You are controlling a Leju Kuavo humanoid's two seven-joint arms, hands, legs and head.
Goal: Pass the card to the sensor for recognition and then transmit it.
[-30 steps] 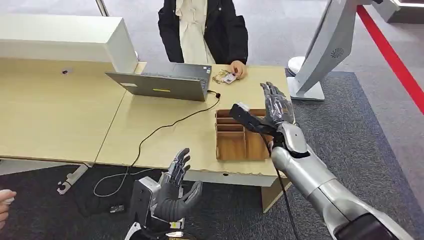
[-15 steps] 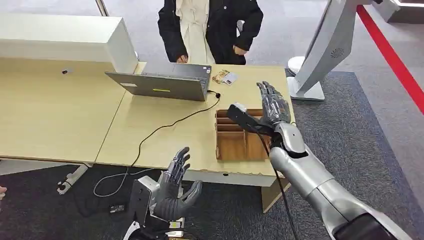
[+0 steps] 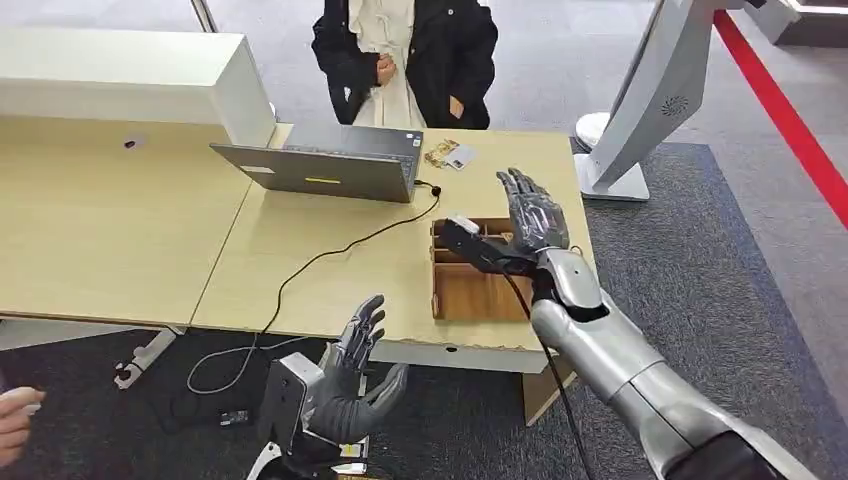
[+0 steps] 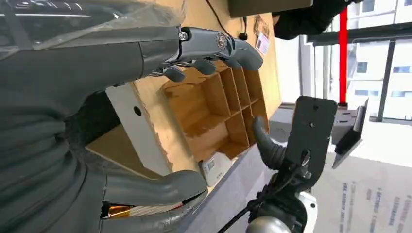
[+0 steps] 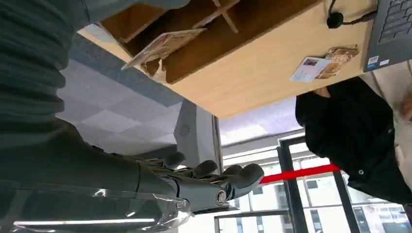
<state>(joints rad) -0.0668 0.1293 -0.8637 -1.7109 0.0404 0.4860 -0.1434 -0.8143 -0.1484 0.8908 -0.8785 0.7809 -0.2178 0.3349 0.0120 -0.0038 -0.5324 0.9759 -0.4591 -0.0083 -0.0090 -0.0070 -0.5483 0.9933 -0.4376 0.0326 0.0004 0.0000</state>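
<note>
Right hand (image 3: 535,215), fingers apart and empty, hovers over the wooden organizer (image 3: 465,285); left hand (image 3: 350,385) likewise empty, fingers spread; cards (image 3: 450,155) lie beside the laptop (image 3: 330,165).

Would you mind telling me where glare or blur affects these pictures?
Head view: evenly lit and sharp, cards legible as shapes. Left wrist view: windows blown out bright, the near left hand soft. Right wrist view: bright window backlight, right hand dark and soft against it.
</note>
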